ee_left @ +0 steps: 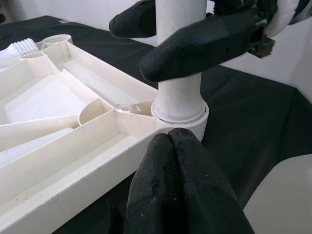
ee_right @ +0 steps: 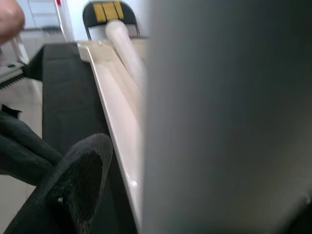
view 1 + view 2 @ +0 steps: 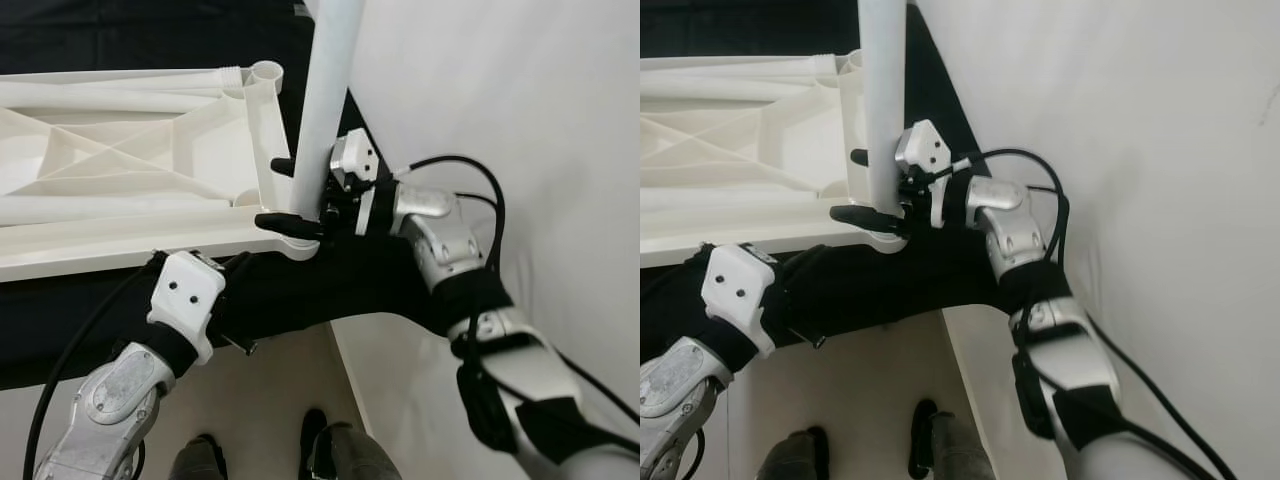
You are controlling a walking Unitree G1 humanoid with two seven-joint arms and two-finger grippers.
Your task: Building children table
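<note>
Indoor room: white wall, pale floor, black-draped table.

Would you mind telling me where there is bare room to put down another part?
Bare black cloth lies beyond the white tabletop. The corner is crowded: the right gripper clamps the upright leg in its socket, and the left gripper sits shut beside it.

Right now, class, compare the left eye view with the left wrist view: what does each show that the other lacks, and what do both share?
Left eye view alone: a person's feet, the right forearm and the white wall. Left wrist view alone: the leg seated in its round socket, seen close, with the left claw shut just before it. Both: the white table leg, the upturned tabletop and the right claw shut on the leg.
</note>
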